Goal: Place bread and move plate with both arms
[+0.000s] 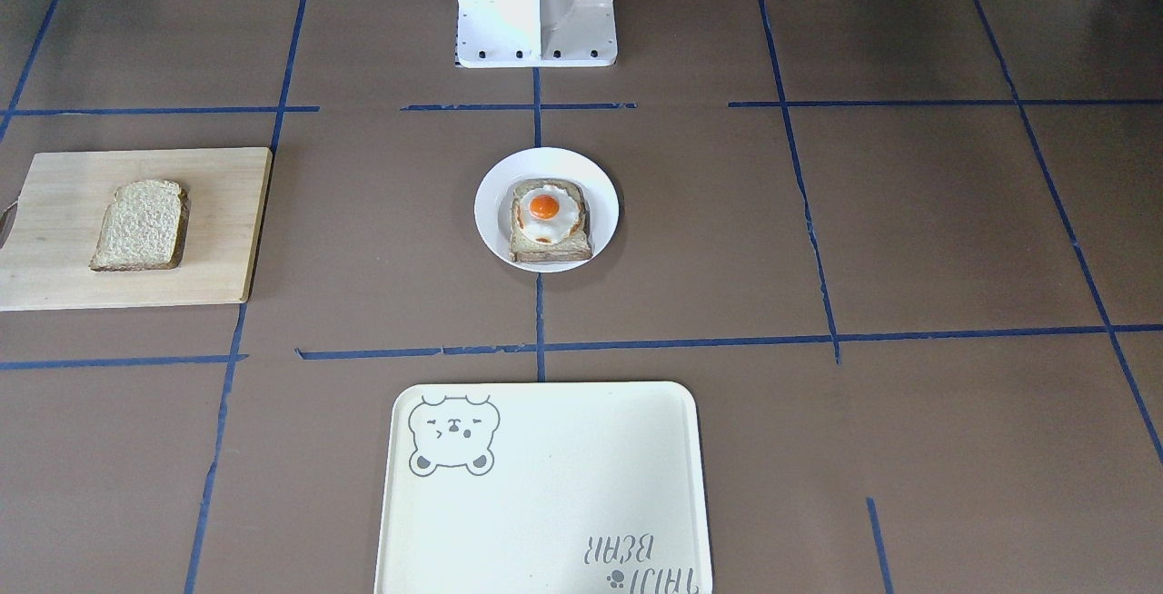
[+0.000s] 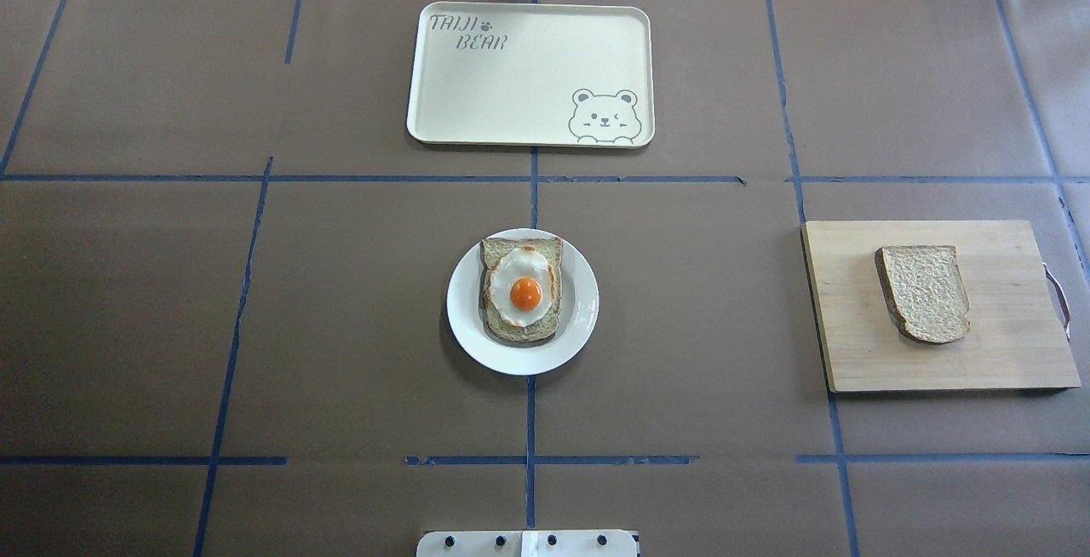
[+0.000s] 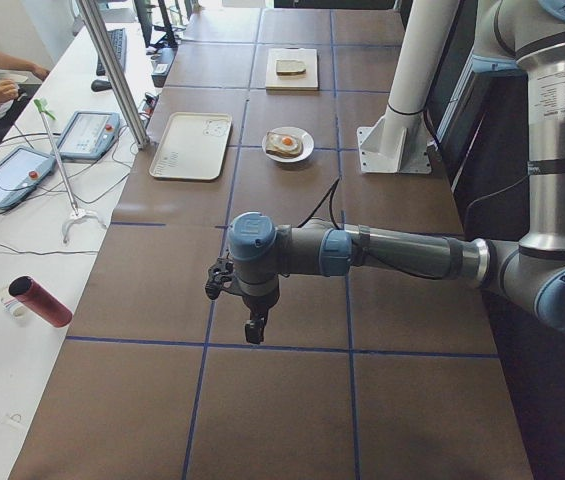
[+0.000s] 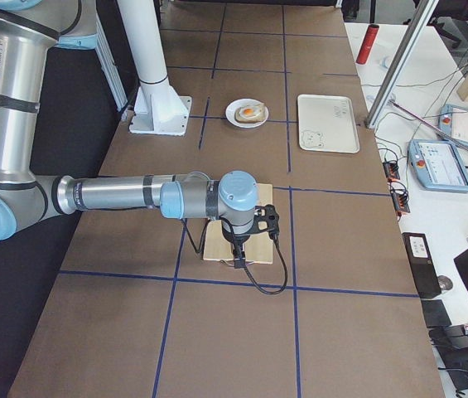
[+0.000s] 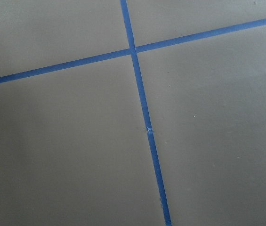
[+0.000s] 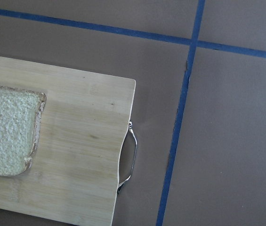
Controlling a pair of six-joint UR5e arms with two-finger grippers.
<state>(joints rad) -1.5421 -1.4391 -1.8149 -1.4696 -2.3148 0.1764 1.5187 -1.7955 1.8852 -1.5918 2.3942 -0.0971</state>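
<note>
Printing on tray (image 2: 528, 80) beyond plate (image 2: 464, 312) reads "TAIJI BEAR".

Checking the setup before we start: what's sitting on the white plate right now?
A toast slice lies on the plate, with a fried egg on top. The egg covers the toast's middle, and the toast covers the plate's centre.

4 fixed views sharing the plate (image 2: 464, 312); 2 wrist views, seemingly close.
</note>
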